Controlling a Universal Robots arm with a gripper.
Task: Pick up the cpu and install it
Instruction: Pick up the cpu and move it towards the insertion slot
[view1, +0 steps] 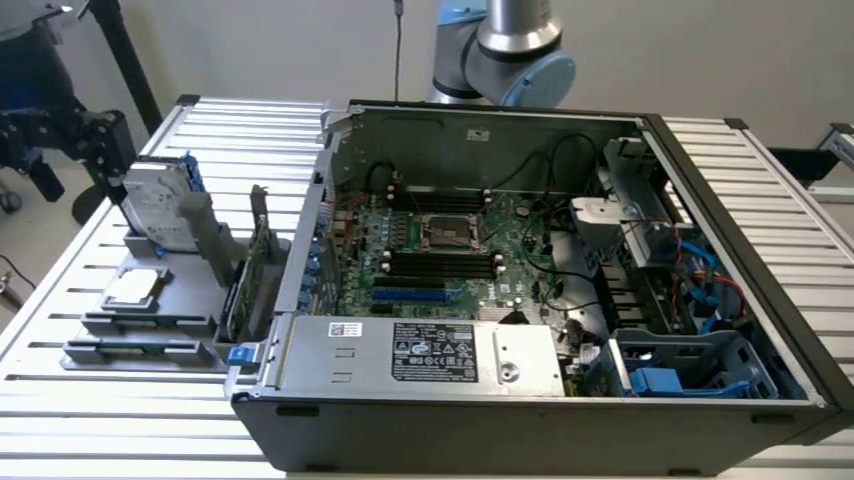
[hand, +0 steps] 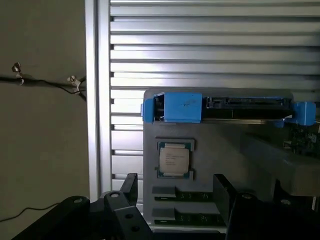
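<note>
Looking down at the cpu (hand: 174, 160) lying flat in a shallow pocket of the grey holder (hand: 220, 150), shiny lid facing straight up. Being pretty much square, so not really showing a long axis, just lining its edges up with the holder's. Sitting right next to the hard drive (hand: 225, 107) propped on edge in its blue frame, all on the slatted table (view1: 67, 260), off to the exterior view's left of the open computer case (view1: 534, 420). Hanging the gripper (hand: 175, 180) above the chip, jaws spread wide, clamping nothing.
</note>
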